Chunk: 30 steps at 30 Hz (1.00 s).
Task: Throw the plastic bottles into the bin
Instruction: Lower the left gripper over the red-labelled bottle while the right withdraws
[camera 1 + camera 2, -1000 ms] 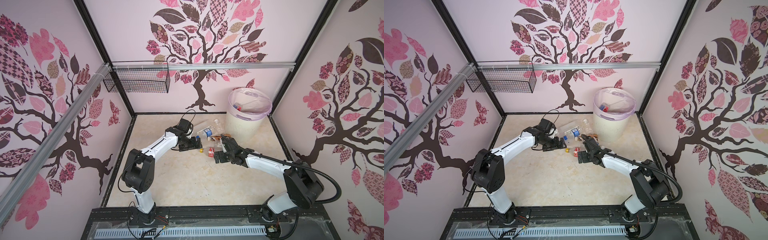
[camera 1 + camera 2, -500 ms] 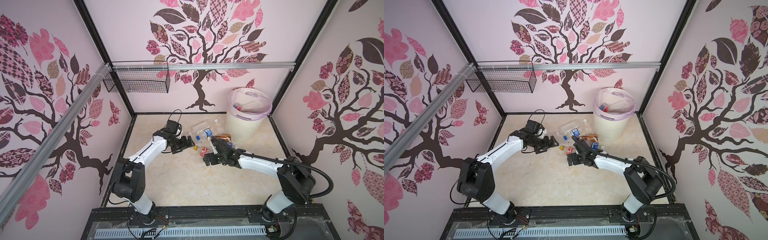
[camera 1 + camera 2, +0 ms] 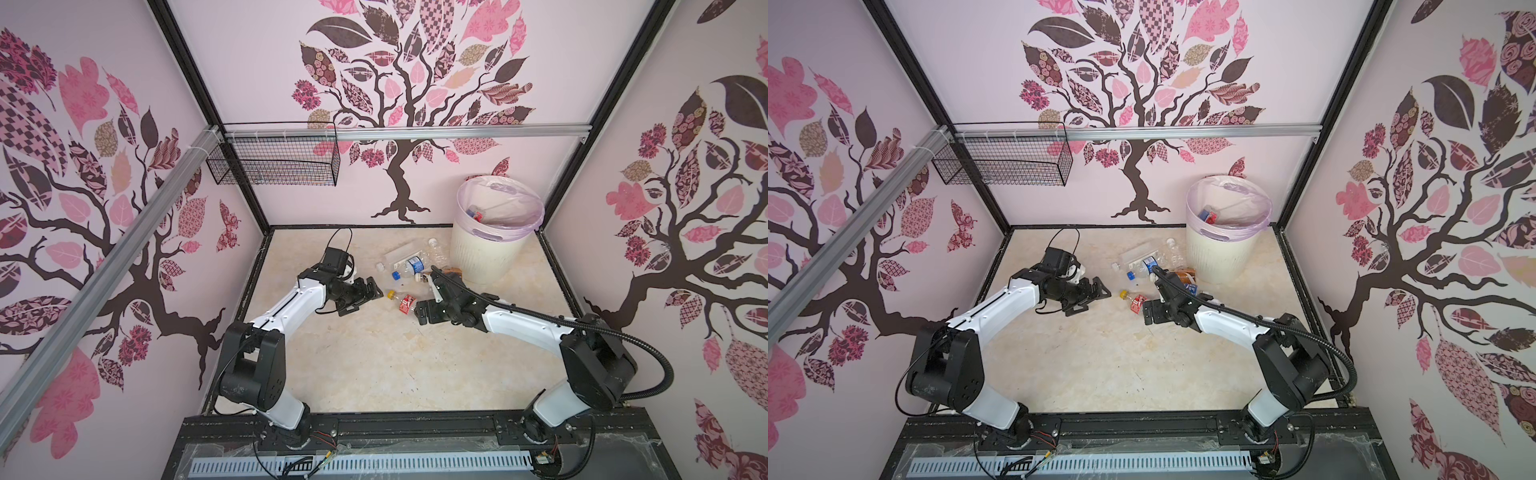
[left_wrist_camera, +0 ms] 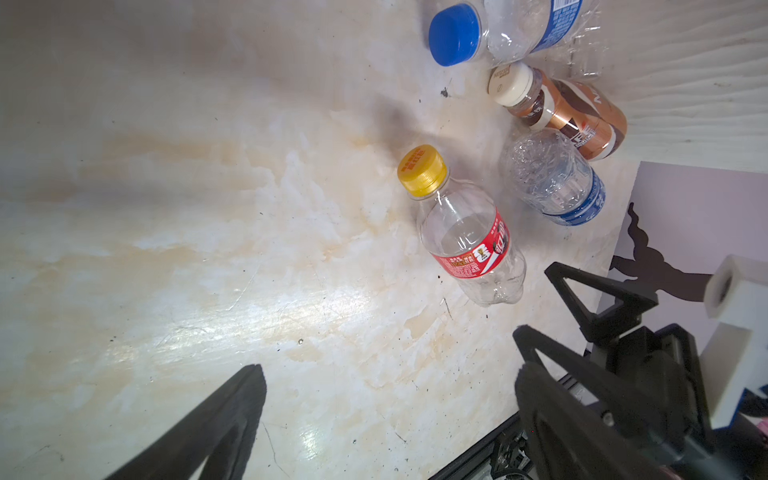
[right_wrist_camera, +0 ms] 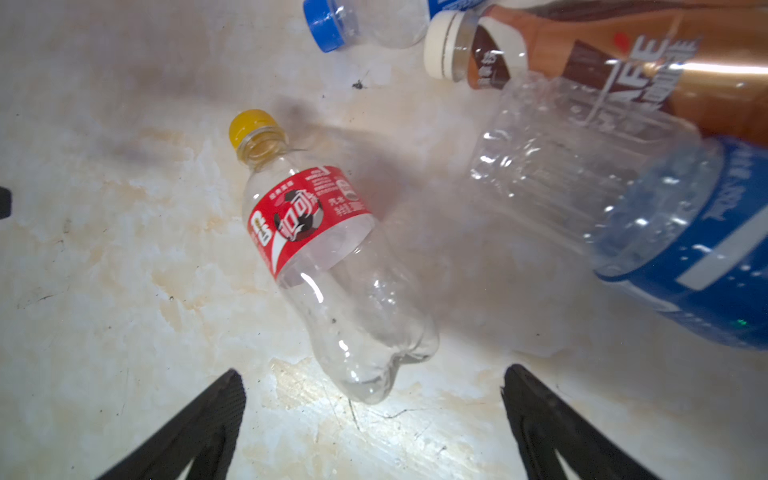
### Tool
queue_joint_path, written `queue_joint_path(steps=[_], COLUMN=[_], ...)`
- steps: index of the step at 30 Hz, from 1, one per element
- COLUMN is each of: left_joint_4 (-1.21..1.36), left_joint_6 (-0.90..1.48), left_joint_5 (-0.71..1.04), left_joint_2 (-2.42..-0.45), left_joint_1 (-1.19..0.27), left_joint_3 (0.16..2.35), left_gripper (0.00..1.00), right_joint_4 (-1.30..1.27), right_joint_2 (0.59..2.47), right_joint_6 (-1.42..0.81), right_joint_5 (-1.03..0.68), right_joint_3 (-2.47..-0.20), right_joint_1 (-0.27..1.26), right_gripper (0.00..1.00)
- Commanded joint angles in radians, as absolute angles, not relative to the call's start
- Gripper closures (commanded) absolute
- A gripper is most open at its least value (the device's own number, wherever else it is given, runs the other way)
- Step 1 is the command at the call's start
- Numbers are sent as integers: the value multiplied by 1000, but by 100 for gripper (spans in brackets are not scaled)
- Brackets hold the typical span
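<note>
1. In both top views, a round cream bin [image 3: 490,259] with a lilac liner stands in the far corner, beyond the right pincer [image 3: 426,306]. At least two discarded bottles [image 3: 476,214] already lie inside it. A loose cluster of bottles [image 3: 411,264] lies on the pale marbled surface [image 3: 374,365], between the pincers and the bin.
2. Also in both top views, the left pincer [image 3: 361,300] and the right pincer face each other low over the surface. Both are spread wide and empty. A red-labelled bottle [image 3: 406,302] with a yellow cap lies on its side between them.
3. In the left wrist view, the left pincer [image 4: 386,395] gapes wide and holds nothing. The red-labelled bottle [image 4: 469,241] lies ahead of it, a little to one side. Farther ahead are a blue-labelled water bottle [image 4: 557,178], a brown coffee bottle [image 4: 569,116] and a blue-capped bottle [image 4: 498,29].
4. In the right wrist view, the right pincer [image 5: 374,415] is wide and empty. The base of the red-labelled bottle [image 5: 332,266] sits just ahead of the gap between its jaws, with the cap pointing away.
5. The task looks barely begun. A few bottles are binned and at least six lie outside, and grasping the red-labelled one appears to be the next step.
</note>
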<state>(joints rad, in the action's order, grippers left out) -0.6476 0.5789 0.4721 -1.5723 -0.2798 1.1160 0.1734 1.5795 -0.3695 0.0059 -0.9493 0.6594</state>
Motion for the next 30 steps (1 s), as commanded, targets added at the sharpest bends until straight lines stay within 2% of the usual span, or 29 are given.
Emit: queue_joint_path(steps=[1,11,23,30], left_joint_4=[-611,-612,-627,-640], left_joint_6=[597,605,574,569], left_joint_5=[506,518,560,540], left_joint_2=[-1539,-1515,-1487,-1478], left_joint_1=[-281,-275,-157,-190], left_joint_3=[1088,1052,1015,1021], left_gripper=[2,2,2,2], right_joint_4=[187,158,92,145], right_joint_2=[1630,1687,1696,1623], right_joint_6=[-341,-425,-525,-469], right_joint_5=[-7,-91,-203,-130], right_joint_3=[-1012,-1037,-1044,-1033], right_joint_1=[663,721,765,761], right_gripper=[0,0,1,0])
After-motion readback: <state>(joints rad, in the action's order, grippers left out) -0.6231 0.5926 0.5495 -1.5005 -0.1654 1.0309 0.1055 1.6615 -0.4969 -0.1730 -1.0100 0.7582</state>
